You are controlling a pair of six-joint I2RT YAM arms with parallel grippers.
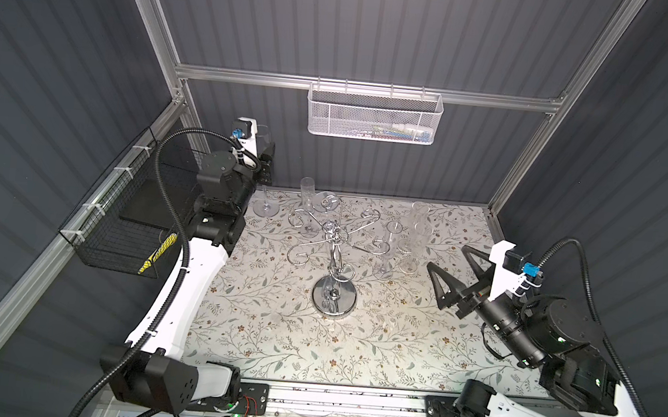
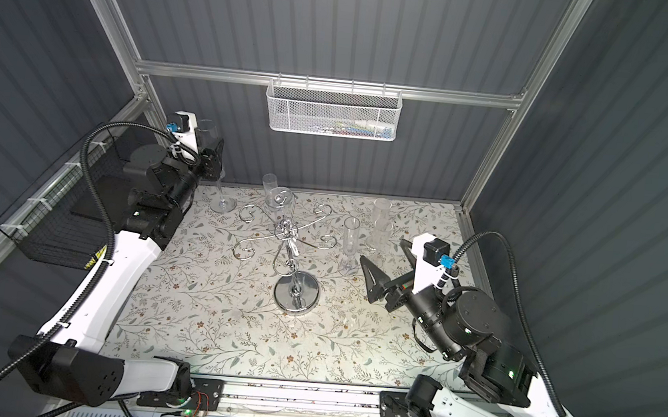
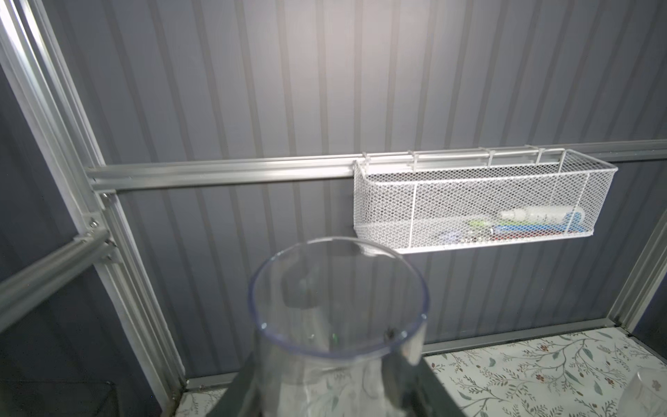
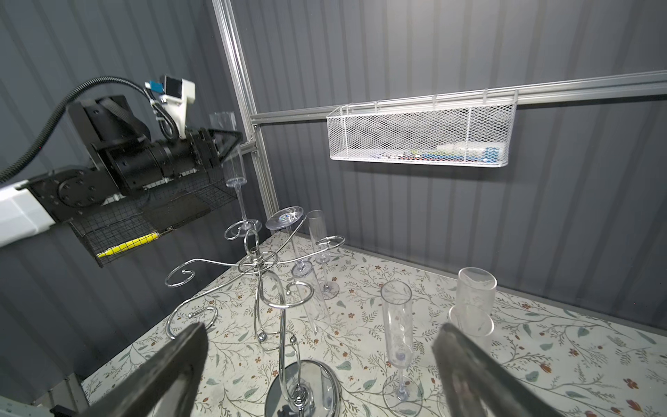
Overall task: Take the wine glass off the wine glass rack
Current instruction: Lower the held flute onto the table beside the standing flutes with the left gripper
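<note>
Though it looks faint, wine glass [image 4: 234,169] seemingly in left hand [image 4: 229,144], foot in plain view.

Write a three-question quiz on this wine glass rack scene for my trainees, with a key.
1. True or false: the right gripper is open and empty.
2. How many champagne flutes hang upside down on the wine glass rack?
3. What is the left gripper clamped on? A: the bowl of an upright champagne flute; B: the rack's stem; C: nothing.
Key: 1 true; 2 one; 3 A.
</note>
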